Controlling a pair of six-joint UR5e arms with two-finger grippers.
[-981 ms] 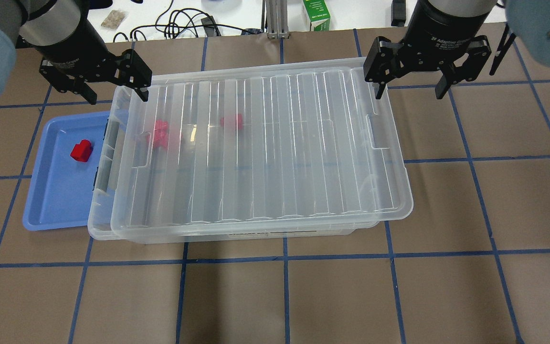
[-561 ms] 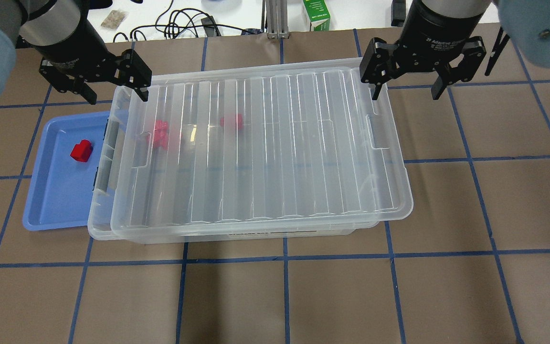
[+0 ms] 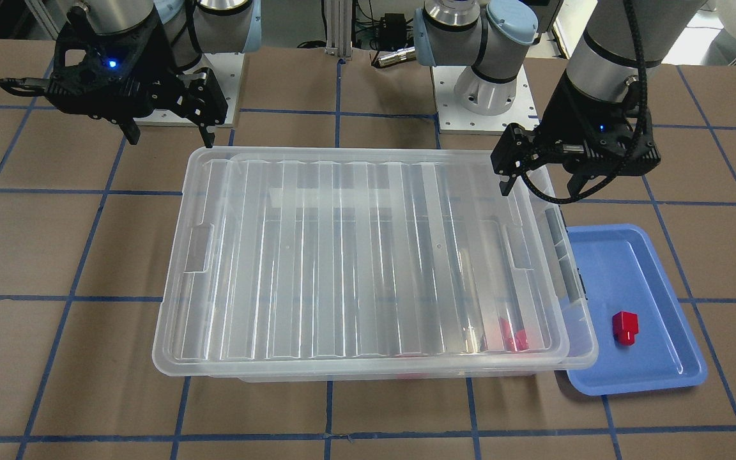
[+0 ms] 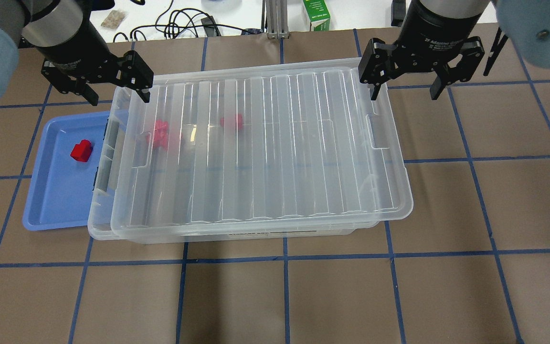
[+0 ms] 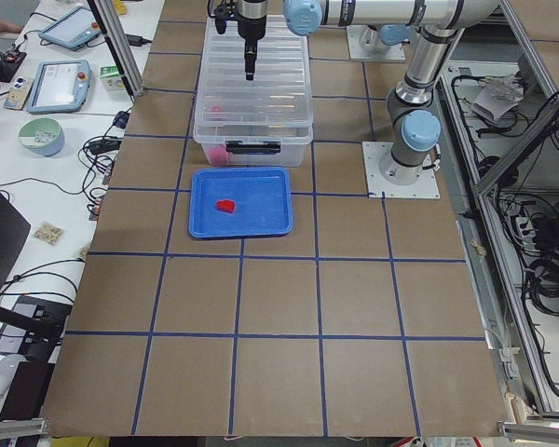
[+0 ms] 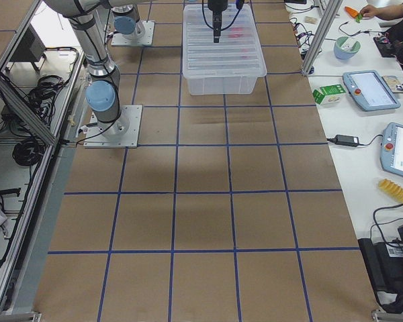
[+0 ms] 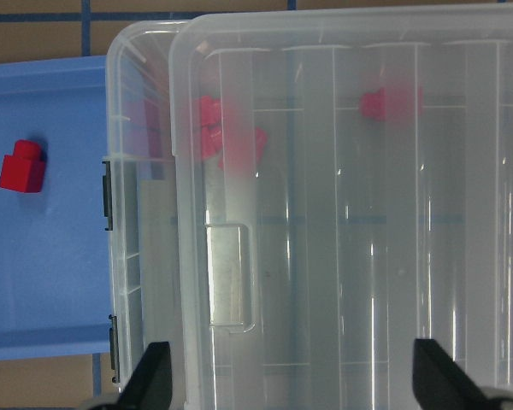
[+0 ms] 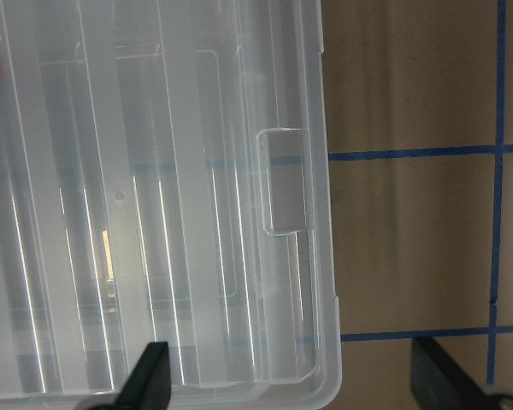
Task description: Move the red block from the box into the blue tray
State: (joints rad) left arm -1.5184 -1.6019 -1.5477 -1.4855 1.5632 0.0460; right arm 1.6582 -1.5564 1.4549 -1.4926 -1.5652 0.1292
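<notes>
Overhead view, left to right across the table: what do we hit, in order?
shallow periwinkle-blue plastic tray → glossy red plastic block lying in it → large clear lidded plastic bin, and seen through its lid: blurred red cluster of blocks → single red block.

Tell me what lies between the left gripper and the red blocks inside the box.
The clear lid lies on the box and covers those red blocks, below the open left gripper. The left wrist and overhead views show it.
</notes>
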